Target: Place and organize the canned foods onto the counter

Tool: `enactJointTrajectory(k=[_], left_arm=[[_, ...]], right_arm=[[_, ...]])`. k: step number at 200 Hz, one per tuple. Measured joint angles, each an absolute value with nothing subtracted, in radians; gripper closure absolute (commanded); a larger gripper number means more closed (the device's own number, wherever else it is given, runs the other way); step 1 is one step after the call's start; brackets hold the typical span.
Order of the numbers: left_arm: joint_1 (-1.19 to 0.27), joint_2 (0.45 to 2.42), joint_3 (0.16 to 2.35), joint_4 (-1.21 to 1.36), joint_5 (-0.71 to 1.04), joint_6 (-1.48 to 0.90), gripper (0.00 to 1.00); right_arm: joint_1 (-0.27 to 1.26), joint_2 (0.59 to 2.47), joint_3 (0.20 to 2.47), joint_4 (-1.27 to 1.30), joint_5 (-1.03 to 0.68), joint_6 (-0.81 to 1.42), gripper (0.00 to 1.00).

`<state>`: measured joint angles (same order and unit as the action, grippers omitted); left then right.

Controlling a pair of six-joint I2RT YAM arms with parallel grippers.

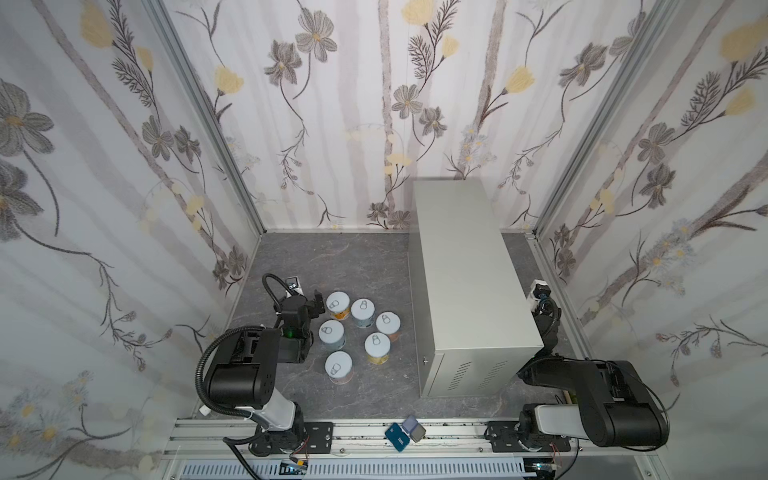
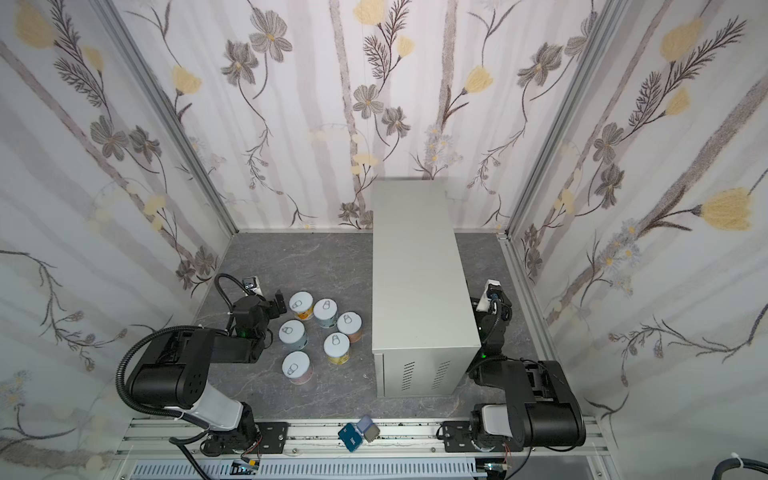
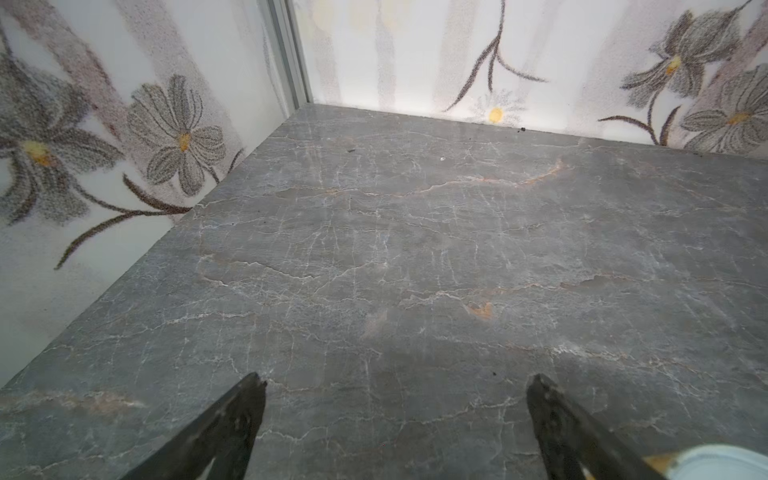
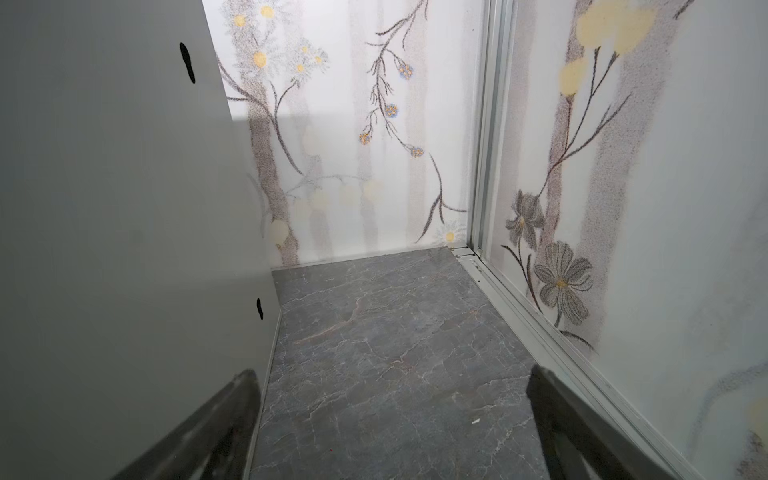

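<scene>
Several cans [image 1: 363, 312] with silver pull-tab lids stand upright in a loose cluster on the dark marbled floor, left of the counter [image 1: 465, 270], in both top views. The counter's flat top [image 2: 415, 257] is bare. My left gripper [image 3: 397, 386] hangs open just left of the farthest can [image 1: 338, 304], with only floor between its fingers; one can's rim [image 3: 715, 461] shows beside a finger. My right gripper [image 4: 390, 378] is open and empty, low in the gap between the counter's side [image 4: 104, 208] and the right wall.
Flowered walls close in the left, back and right sides. An aluminium rail [image 1: 415, 446] along the front carries both arm bases, with a few small cards [image 1: 405, 432] lying on it. Bare floor [image 1: 332, 257] stretches behind the cans.
</scene>
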<state>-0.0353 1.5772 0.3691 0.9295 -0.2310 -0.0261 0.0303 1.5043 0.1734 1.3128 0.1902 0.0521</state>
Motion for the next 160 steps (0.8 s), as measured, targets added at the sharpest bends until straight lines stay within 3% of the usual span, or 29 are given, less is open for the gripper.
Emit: enactJointTrajectory(k=[160], left_arm=[[-0.036,1.577,0.369,0.929,-0.213,-0.027,0.0]], right_arm=[[0.06,1.507,0.176,1.312,0.235,0.043,0.0]])
